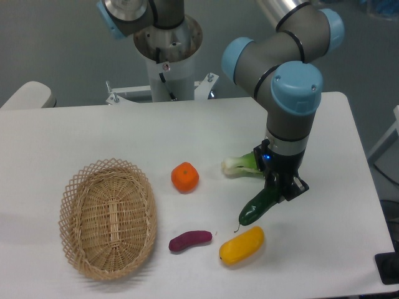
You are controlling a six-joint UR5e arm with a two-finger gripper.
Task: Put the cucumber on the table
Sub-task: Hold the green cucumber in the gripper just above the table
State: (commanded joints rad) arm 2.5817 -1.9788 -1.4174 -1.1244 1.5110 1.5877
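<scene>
The cucumber (257, 206) is dark green and glossy, tilted, with its thin stem tip pointing down-left above the yellow vegetable. My gripper (278, 187) is shut on its upper end and holds it well above the white table (187, 137), right of centre. The cucumber's lower end does not touch the tabletop. The gripper's fingers are partly hidden by the wrist.
A yellow vegetable (242, 245) lies right under the cucumber tip. A bok choy (242, 165) lies behind the gripper. An orange (185, 177), a purple eggplant-like piece (190, 240) and an oval wicker basket (107, 218) are to the left.
</scene>
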